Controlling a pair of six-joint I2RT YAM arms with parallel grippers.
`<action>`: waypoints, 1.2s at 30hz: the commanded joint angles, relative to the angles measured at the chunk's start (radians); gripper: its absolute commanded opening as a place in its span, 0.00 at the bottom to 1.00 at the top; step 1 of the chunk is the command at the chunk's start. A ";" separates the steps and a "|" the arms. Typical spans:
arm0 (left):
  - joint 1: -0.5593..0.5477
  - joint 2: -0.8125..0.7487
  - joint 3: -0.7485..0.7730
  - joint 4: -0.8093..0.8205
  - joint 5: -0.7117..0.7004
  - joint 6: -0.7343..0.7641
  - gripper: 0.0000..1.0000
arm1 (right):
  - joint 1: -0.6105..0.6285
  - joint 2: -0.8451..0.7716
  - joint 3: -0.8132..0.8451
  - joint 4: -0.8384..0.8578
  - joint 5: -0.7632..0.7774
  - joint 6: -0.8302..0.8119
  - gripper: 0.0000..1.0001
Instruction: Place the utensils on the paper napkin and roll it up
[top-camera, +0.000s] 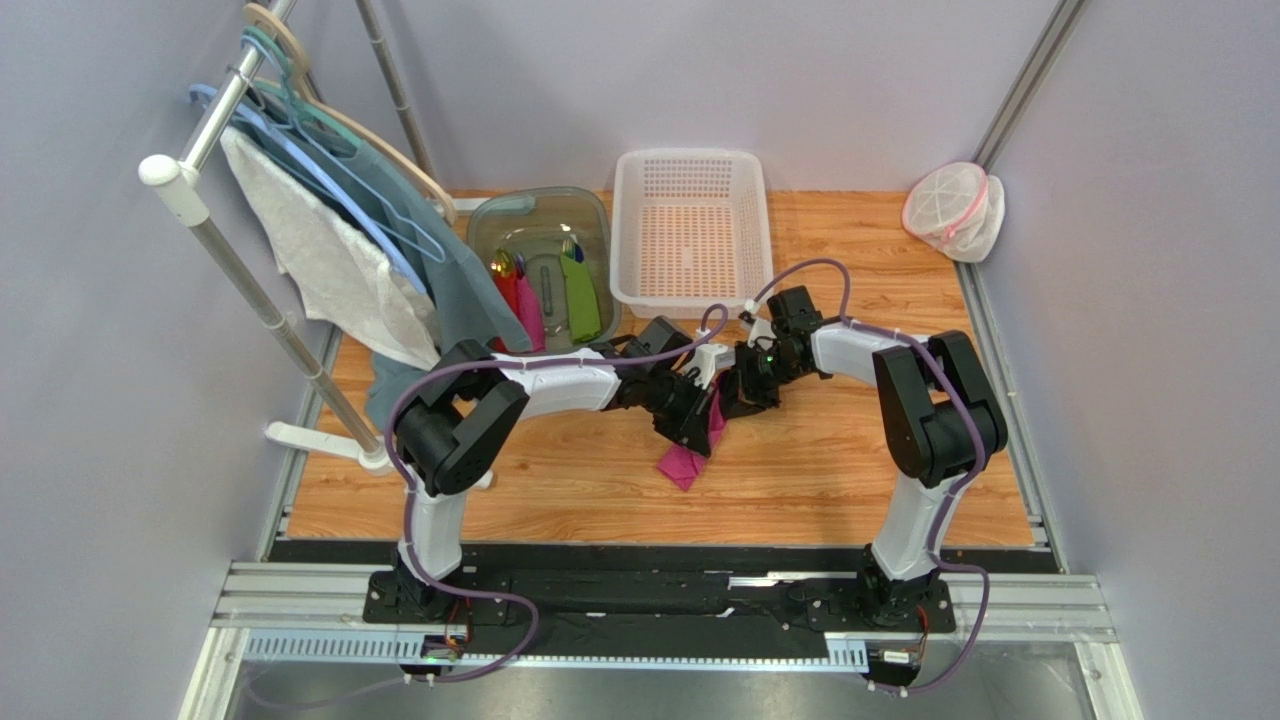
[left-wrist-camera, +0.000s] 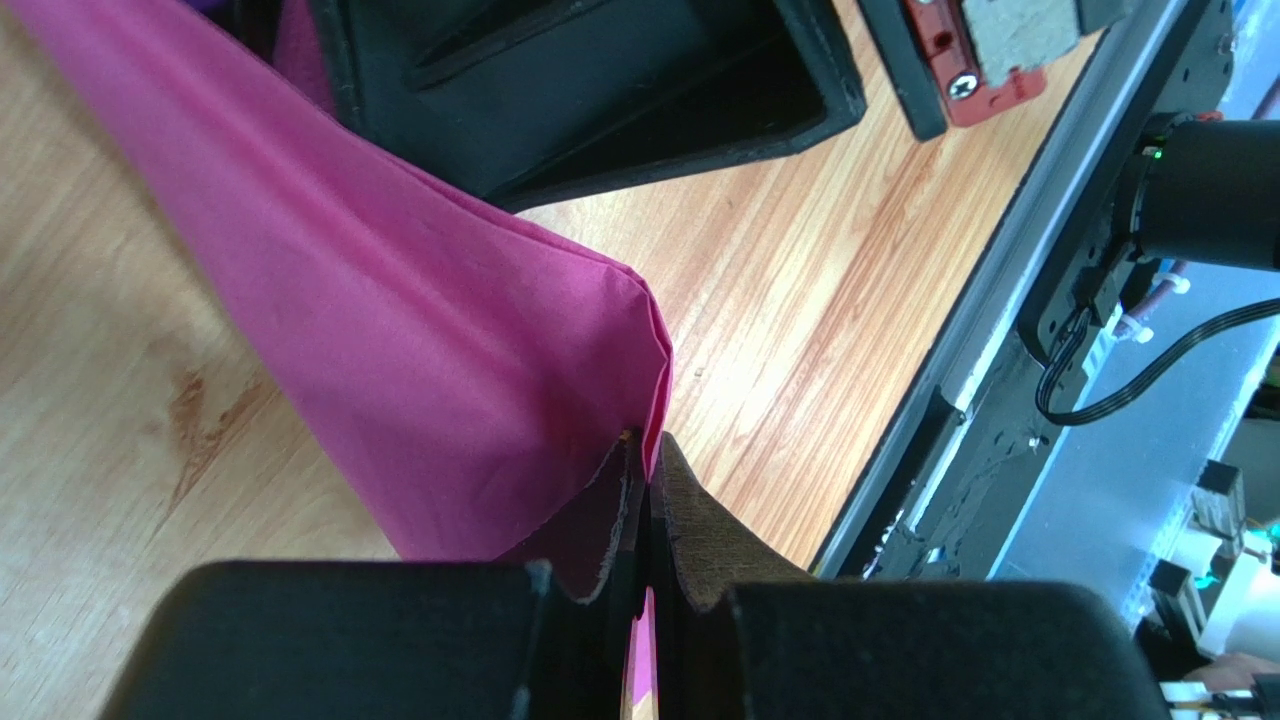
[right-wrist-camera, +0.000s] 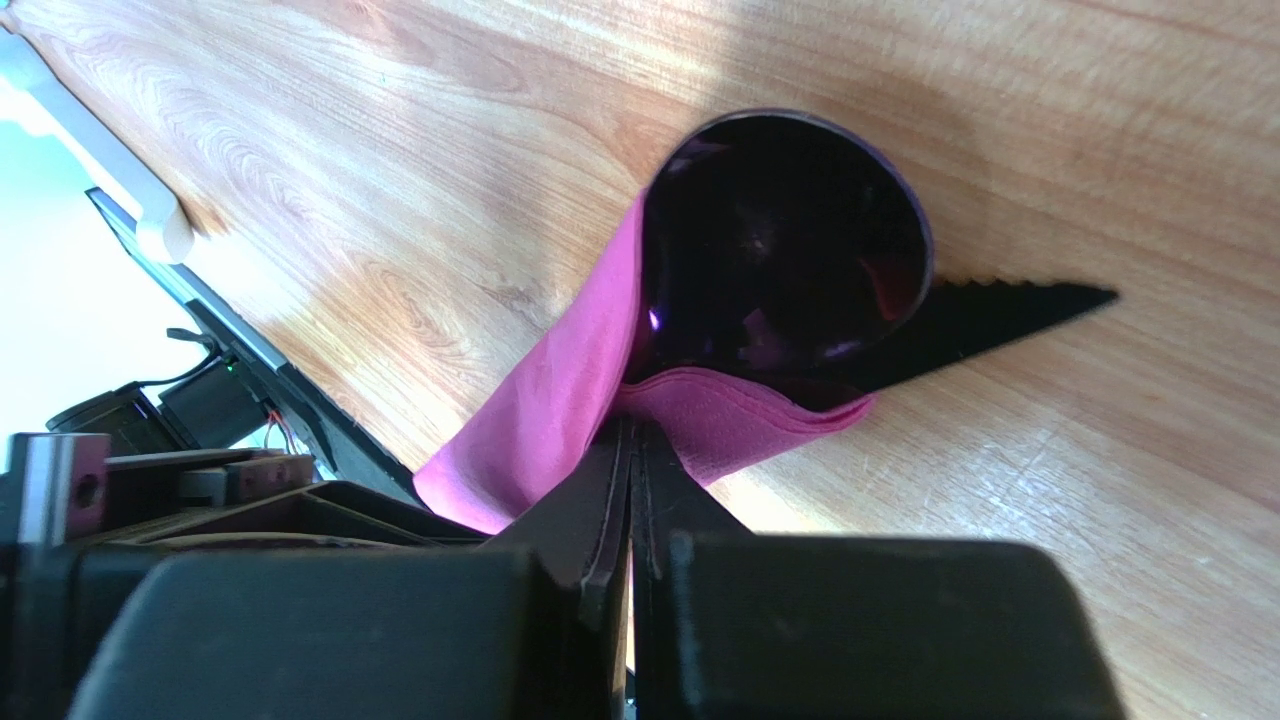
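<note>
Wood table (top-camera: 842, 480), grey walls round it; both arms meet abt mid-table, well off every edge. I see the left gripper (left-wrist-camera: 649, 503) pressed tight on a folded edge of the paper napkin (left-wrist-camera: 406, 330), which lifts off the wood. Right gripper (right-wrist-camera: 628, 450) pinches the napkin's other end, w/ the purple spoon (right-wrist-camera: 781, 240) bowl and the serrated black knife (right-wrist-camera: 1014, 305) tip poking out beyond the paper.

left tool (top-camera: 696, 414) | right tool (top-camera: 747, 387) | both at paper napkin (top-camera: 684, 467)
</note>
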 joint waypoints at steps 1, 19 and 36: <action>-0.008 0.024 -0.015 0.064 0.063 -0.012 0.07 | 0.000 0.041 -0.004 0.011 0.094 -0.019 0.00; 0.033 0.110 0.008 -0.007 0.016 -0.037 0.08 | -0.055 -0.098 0.118 -0.182 0.021 -0.107 0.14; 0.023 0.073 -0.010 -0.002 -0.009 -0.029 0.11 | -0.055 -0.038 0.092 -0.149 -0.021 -0.030 0.35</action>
